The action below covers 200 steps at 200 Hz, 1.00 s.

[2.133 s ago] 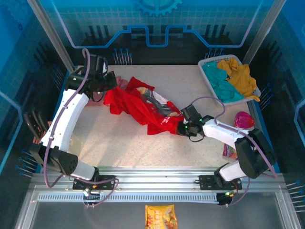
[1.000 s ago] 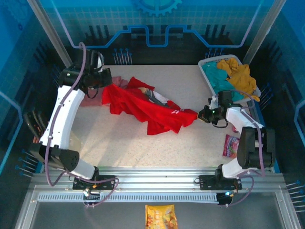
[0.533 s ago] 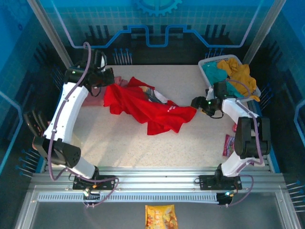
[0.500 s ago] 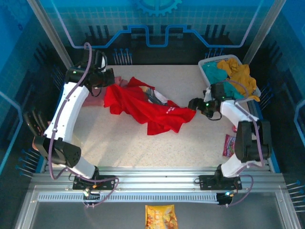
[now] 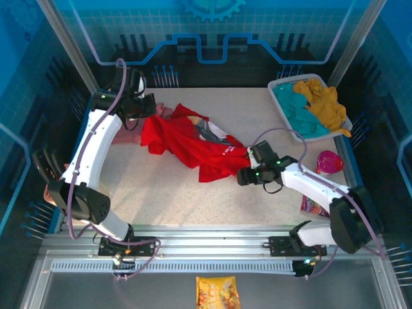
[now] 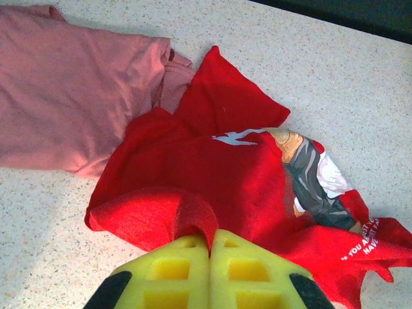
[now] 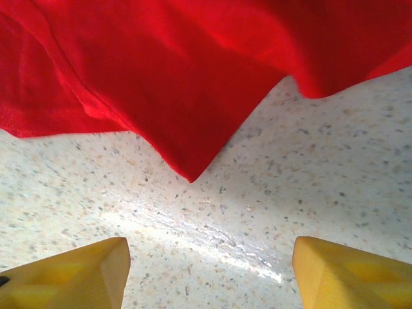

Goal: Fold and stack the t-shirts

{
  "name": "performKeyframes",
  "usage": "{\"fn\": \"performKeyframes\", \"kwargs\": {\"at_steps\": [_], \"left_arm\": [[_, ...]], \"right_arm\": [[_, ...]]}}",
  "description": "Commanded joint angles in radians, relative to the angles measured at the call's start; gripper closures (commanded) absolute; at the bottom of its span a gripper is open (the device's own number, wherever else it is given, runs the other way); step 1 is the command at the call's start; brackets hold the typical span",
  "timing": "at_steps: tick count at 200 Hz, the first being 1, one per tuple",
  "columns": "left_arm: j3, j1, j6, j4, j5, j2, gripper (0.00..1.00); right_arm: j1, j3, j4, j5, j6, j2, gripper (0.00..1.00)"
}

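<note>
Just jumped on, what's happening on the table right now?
The left gripper is shut on a bunched fold of the red t-shirt, which lies crumpled and not yet folded. The right gripper is open, low over the bare table, just short of a pointed corner of the red cloth, holding nothing. The pink t-shirt lies flat at the far left, its edge against the red one.

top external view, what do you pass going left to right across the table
pink t-shirt → red t-shirt → right gripper → white basket of clothes
</note>
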Motion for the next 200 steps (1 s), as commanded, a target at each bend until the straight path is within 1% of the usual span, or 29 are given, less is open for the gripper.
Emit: {"fn": "performKeyframes", "kwargs": {"at_steps": [1, 15, 33, 83, 119, 129, 150, 167, 200], "left_arm": [[-0.012, 0.008, 0.002, 0.015, 0.030, -0.012, 1.00], [-0.017, 0.008, -0.001, 0.017, 0.036, -0.015, 1.00], [-0.019, 0.008, -0.002, 0.017, 0.041, -0.016, 1.00], [-0.020, 0.009, 0.010, 0.011, 0.031, -0.025, 1.00], [-0.021, 0.012, 0.015, 0.005, 0.032, -0.021, 1.00], [-0.024, 0.012, 0.016, 0.005, 0.032, -0.023, 1.00], [-0.026, 0.012, 0.016, 0.006, 0.034, -0.022, 1.00], [-0.027, 0.013, 0.016, 0.008, 0.035, -0.023, 1.00], [-0.026, 0.012, 0.013, 0.009, 0.040, -0.023, 1.00]], "right_arm": [[0.069, 0.010, 0.056, 0.075, -0.048, 0.076, 0.28], [0.105, 0.025, 0.081, 0.110, -0.068, 0.131, 0.27], [0.145, 0.053, 0.090, 0.192, -0.084, 0.191, 0.31], [0.158, 0.100, 0.134, 0.254, -0.091, 0.286, 0.35], [0.193, 0.117, 0.146, 0.332, -0.122, 0.321, 0.42], [0.201, 0.149, 0.146, 0.360, -0.127, 0.327, 0.44], [0.212, 0.153, 0.145, 0.403, -0.132, 0.327, 0.47], [0.226, 0.158, 0.135, 0.462, -0.138, 0.321, 0.50], [0.234, 0.178, 0.129, 0.505, -0.163, 0.347, 0.50]]}}
